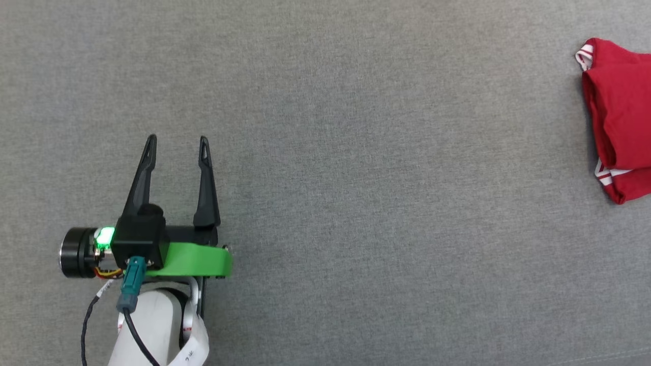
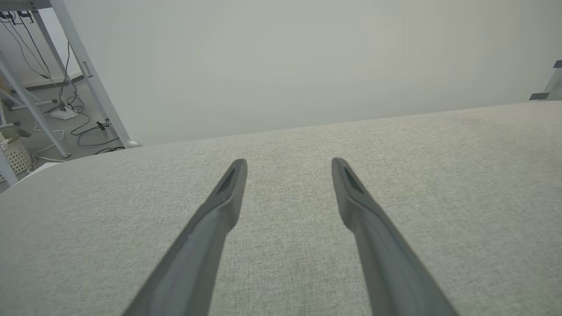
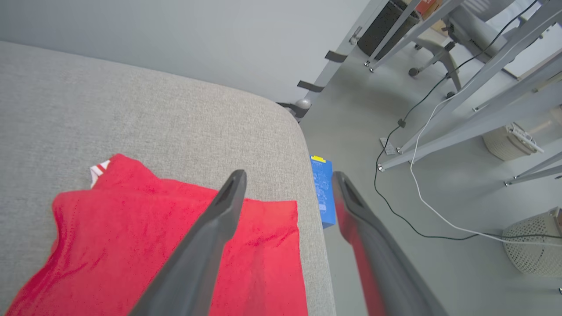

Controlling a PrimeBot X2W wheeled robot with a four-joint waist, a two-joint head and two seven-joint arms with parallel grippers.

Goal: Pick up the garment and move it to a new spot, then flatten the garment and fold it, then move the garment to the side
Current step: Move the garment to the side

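Note:
The garment (image 1: 618, 117), a red T-shirt with striped white sleeve edges, lies folded at the far right edge of the grey padded table (image 1: 356, 152). In the right wrist view the garment (image 3: 131, 245) spreads flat near the table's rounded corner. My right gripper (image 3: 287, 175) hovers above it, open, with nothing between its fingers; the left finger is over the red cloth. My left gripper (image 1: 178, 140) stands open at the lower left of the head view, far from the garment. In the left wrist view the left gripper (image 2: 287, 162) is over bare grey fabric.
Beyond the table's corner the floor drops away, with a blue box (image 3: 322, 193), desk legs (image 3: 461, 105), cables (image 3: 421, 193) and woven baskets (image 3: 533, 245). More desk legs and cables (image 2: 66, 101) stand past the table's far left edge. A pale wall (image 2: 307, 57) backs the table.

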